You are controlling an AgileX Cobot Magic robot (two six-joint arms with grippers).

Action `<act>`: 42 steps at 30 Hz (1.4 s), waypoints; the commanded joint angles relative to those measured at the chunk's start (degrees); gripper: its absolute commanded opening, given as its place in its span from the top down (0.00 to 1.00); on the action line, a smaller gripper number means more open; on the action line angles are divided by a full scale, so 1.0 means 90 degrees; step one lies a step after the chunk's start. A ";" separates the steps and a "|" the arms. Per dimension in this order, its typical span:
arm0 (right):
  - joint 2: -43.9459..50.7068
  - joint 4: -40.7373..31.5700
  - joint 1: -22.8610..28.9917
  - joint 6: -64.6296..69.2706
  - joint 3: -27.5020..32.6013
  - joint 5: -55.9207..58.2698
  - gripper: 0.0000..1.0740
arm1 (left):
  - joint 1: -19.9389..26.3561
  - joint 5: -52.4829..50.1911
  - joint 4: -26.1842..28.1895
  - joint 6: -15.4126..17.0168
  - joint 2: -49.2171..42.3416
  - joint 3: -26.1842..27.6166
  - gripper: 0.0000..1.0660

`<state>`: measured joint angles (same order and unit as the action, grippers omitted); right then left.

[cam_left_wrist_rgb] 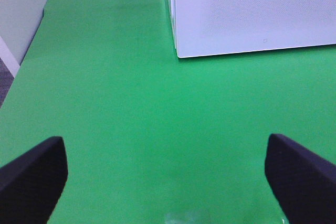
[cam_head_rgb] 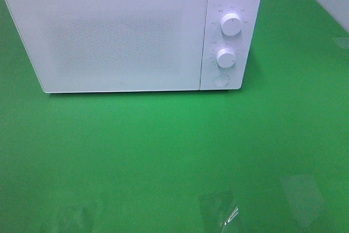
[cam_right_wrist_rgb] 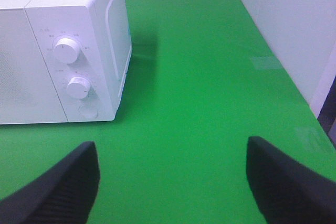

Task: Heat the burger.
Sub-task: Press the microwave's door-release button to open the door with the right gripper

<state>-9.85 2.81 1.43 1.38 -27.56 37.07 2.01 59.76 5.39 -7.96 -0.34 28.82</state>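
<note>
Where the microwave stands: I see the white microwave (cam_head_rgb: 131,31) at the back of the green bench (cam_head_rgb: 163,151), its door (cam_head_rgb: 98,53) shut flush with the front.
Controls: on the right end of the front, I see an upper knob (cam_head_rgb: 231,24), a lower knob (cam_head_rgb: 225,57) under it, and a round button (cam_head_rgb: 220,79) under that.
Burger: it shows in none of my three views, so I cannot tell where it is.
Left gripper (cam_left_wrist_rgb: 165,156): it points across bare bench toward the microwave's lower front corner on the door side. Its dark fingers (cam_left_wrist_rgb: 31,177) stand wide apart with only green bench between them.
Right gripper (cam_right_wrist_rgb: 170,156): it looks over the bench toward the control end of the microwave. Its fingers (cam_right_wrist_rgb: 283,187) are also spread wide and hold nothing.
Wall (cam_right_wrist_rgb: 294,24): white, running along the bench's right side.
Shiny patches (cam_head_rgb: 218,211): clear and glossy, near the bench's front edge. I cannot tell what they are.
</note>
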 commanded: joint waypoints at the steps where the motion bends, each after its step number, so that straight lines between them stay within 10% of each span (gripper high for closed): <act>1: -0.0223 0.0038 0.0006 -0.0057 0.0121 -0.0547 0.29 | 0.0019 -0.0032 0.0013 -0.0006 -0.0108 0.0019 0.12; 37: -0.5959 -0.0070 0.0045 0.0376 0.0879 -0.8091 0.29 | 0.0019 -0.0032 0.0013 -0.0006 -0.0108 0.0019 0.12; 42: -0.6875 -0.0980 0.1044 0.0522 0.1120 -0.9142 0.31 | 0.0019 -0.0032 0.0013 -0.0006 -0.0108 0.0019 0.12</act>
<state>-68.98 -3.04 6.88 5.56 -17.70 -40.11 2.01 59.76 5.39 -7.96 -0.34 28.82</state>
